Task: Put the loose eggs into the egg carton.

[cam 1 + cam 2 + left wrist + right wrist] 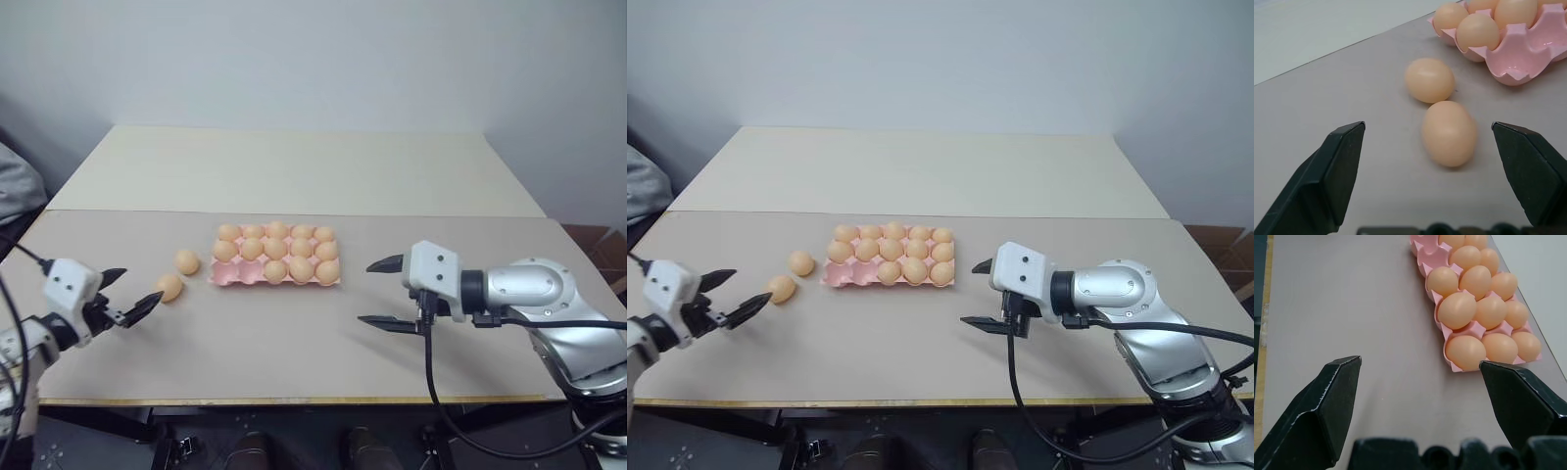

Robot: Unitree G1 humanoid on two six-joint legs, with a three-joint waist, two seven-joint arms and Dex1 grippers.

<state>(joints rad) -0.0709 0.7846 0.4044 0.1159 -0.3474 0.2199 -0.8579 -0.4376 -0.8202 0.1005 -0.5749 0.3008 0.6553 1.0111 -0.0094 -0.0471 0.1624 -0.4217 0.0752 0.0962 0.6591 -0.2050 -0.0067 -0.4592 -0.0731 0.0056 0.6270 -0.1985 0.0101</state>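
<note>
Your left gripper (129, 293) stands wide open and empty at the nearer loose egg (169, 287); a second (187, 261) lies beside it on the tabletop (294, 343). The egg carton (279, 279) is nearly full. Your right gripper (382, 294) is open, empty.

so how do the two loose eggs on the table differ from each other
The nearer loose egg lies right in front of the open left gripper, lined up between its fingers; the farther loose egg sits beyond it, closer to the egg carton. In the left wrist view the nearer one lies lengthwise toward the gripper, while the farther one lies more crosswise. Both are smooth, light orange-tan, resting on the table, ungripped.
</note>
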